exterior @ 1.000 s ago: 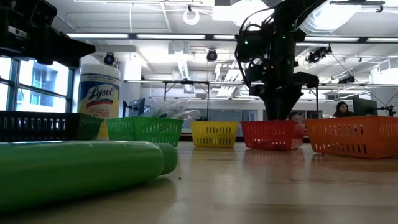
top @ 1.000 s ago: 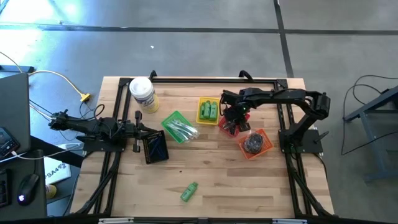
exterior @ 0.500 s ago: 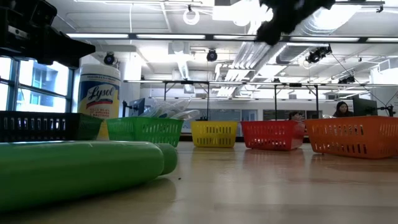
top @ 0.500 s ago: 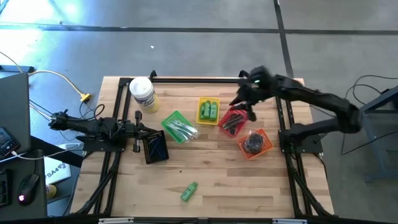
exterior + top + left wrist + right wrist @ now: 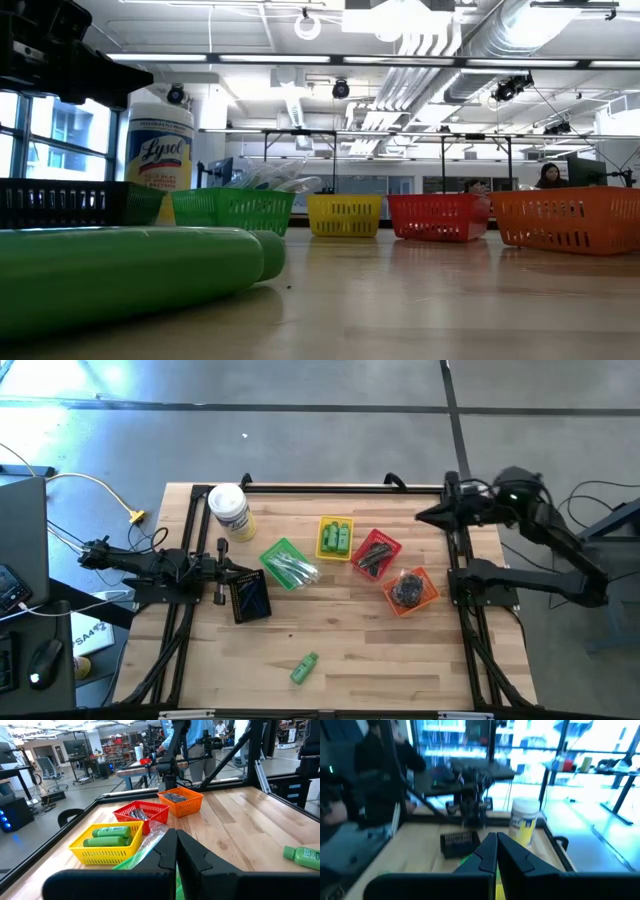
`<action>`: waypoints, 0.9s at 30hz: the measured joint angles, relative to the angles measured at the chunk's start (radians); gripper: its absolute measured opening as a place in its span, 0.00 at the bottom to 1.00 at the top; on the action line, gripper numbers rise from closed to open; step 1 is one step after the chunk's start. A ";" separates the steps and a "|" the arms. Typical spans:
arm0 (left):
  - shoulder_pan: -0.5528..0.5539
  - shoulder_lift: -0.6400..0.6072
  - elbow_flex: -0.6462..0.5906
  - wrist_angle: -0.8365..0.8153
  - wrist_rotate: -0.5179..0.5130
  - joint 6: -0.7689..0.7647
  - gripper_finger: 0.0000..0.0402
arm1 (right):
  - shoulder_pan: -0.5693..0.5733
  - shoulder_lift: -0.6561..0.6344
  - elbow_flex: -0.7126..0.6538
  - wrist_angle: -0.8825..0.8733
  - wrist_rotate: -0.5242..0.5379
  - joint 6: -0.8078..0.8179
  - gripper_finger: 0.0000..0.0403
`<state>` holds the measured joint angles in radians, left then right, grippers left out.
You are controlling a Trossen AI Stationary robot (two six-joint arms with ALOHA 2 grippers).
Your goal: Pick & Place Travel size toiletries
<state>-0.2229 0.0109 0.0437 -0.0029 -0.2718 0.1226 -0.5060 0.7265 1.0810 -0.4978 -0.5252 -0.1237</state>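
Red basket [image 5: 375, 553] now uncovered | right gripper [image 5: 424, 516] pulled back to table's far right edge, fingers shut, empty (drop apparently done) | green bottle [image 5: 304, 668] remains loose near front | left gripper [image 5: 224, 573] shut, parked.

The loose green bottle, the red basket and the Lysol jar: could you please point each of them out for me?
Loose green bottle [image 5: 304, 668], high view, middle of its body.
Red basket [image 5: 389, 546], high view, its right rim.
Lysol jar [image 5: 227, 499], high view, its white lid.
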 joint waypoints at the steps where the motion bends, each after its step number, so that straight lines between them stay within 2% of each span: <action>1: 0.000 0.000 0.000 0.000 0.000 0.000 0.00 | 0.000 -0.027 -0.019 0.019 0.004 0.023 0.01; 7: 0.000 0.000 0.000 0.000 0.000 0.000 0.00 | 0.000 -0.245 -0.250 0.189 0.048 0.137 0.01; 12: 0.000 0.000 0.000 0.002 0.000 0.000 0.00 | 0.000 -0.378 -0.462 0.305 0.067 0.212 0.01; 15: 0.000 0.000 -0.001 0.007 0.000 0.000 0.00 | 0.000 -0.434 -0.555 0.373 0.162 0.252 0.01; 19: 0.000 0.000 -0.002 0.011 -0.004 0.000 0.00 | 0.000 -0.470 -0.646 0.429 0.351 0.271 0.01; 21: 0.000 0.000 -0.002 0.015 -0.005 0.000 0.00 | 0.000 -0.474 -0.680 0.450 0.401 0.279 0.01; 23: 0.000 0.000 -0.003 0.018 -0.005 0.000 0.00 | 0.000 -0.473 -0.715 0.485 0.391 0.272 0.01; 27: 0.000 0.000 -0.003 0.022 -0.005 0.000 0.00 | 0.000 -0.474 -0.791 0.618 0.262 0.255 0.01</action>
<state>-0.2229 0.0105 0.0410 0.0190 -0.2768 0.1223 -0.5057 0.2523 0.2896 0.1201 -0.2636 0.1317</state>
